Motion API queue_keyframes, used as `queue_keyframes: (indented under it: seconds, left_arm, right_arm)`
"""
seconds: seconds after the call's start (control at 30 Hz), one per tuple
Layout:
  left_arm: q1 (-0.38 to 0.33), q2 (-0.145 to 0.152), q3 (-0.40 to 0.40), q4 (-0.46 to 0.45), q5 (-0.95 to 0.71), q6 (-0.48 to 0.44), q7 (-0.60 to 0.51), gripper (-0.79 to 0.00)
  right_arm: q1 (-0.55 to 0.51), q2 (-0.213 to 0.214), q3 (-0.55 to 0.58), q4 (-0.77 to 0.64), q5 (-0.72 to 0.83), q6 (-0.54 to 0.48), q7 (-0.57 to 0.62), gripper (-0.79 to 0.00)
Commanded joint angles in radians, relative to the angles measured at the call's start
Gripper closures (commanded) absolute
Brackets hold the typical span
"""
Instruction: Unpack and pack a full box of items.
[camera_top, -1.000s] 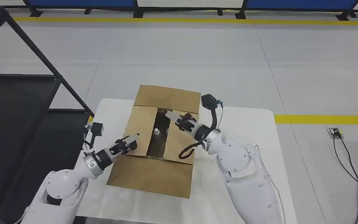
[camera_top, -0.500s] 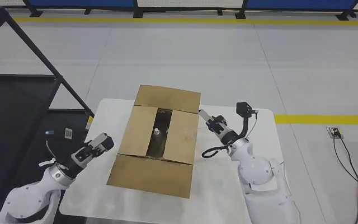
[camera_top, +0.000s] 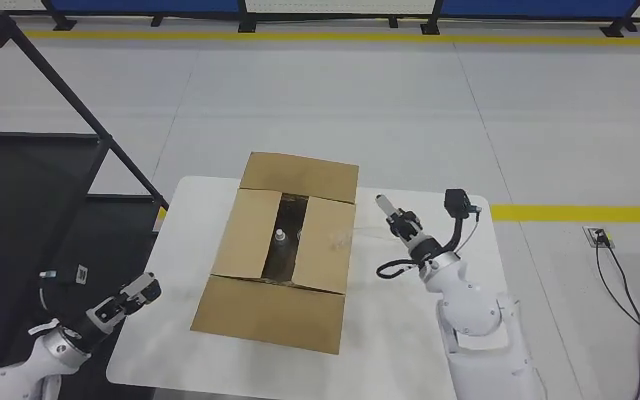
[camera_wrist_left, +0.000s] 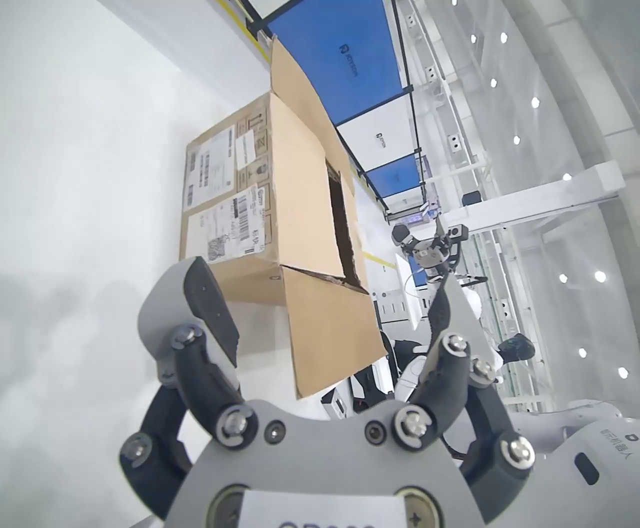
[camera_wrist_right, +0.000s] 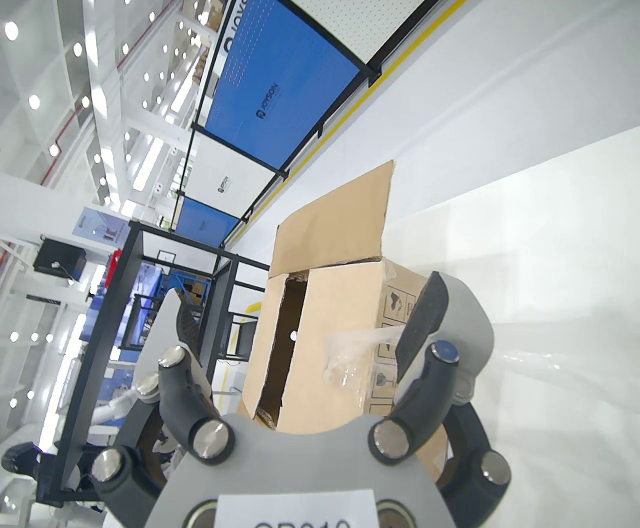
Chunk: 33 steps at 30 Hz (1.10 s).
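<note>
Here's the cardboard box (camera_top: 322, 250), plain brown corrugated board, sitting squarely in the middle of the white worktop (camera_top: 400, 330). Its far flap stands up and its near flap folds outward. The two side flaps lie almost flat, leaving a dark slot down the middle. In that slot, a small pale bottle top (camera_top: 281, 236) pokes up. Printed labels cover the box wall in the left wrist view.

A wisp of clear, crinkled film (camera_top: 352, 234) hangs off the box's right-hand wall, just by one pad (camera_wrist_right: 417, 312) of the right claw (camera_top: 388, 208); I can't tell whether they touch. A black metal frame (camera_top: 60, 100) stands to the left, beside the worktop.

Now the claws. The right claw is spread wide with nothing in it, near the box's right wall and pointing at it. The left claw (camera_top: 140, 292) has its jaws apart too, also empty. It sits out at the worktop's left edge, well apart from the box, facing the box's left side.
</note>
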<state>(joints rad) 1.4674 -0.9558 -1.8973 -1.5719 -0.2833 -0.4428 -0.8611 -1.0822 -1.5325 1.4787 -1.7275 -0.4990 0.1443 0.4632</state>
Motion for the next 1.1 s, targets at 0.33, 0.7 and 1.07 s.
queue_keyframes:
  seconds: [0.33,0.7,1.07]
  left_arm:
    - [0.009,-0.001,0.023,-0.031,-0.005,-0.014,0.023,-0.785]
    - [0.01,0.001,0.032,-0.048,0.007,-0.014,0.022,-0.785]
    - [0.014,0.002,0.048,-0.057,0.019,-0.011,0.035,-0.785]
  right_arm:
    - [-0.124,0.031,0.199,0.012,0.114,0.14,0.059,-0.785]
    - [-0.031,0.05,0.225,0.266,0.214,0.009,0.069,-0.317]
    - [-0.014,0.066,0.216,0.329,0.267,-0.084,0.085,0.0]
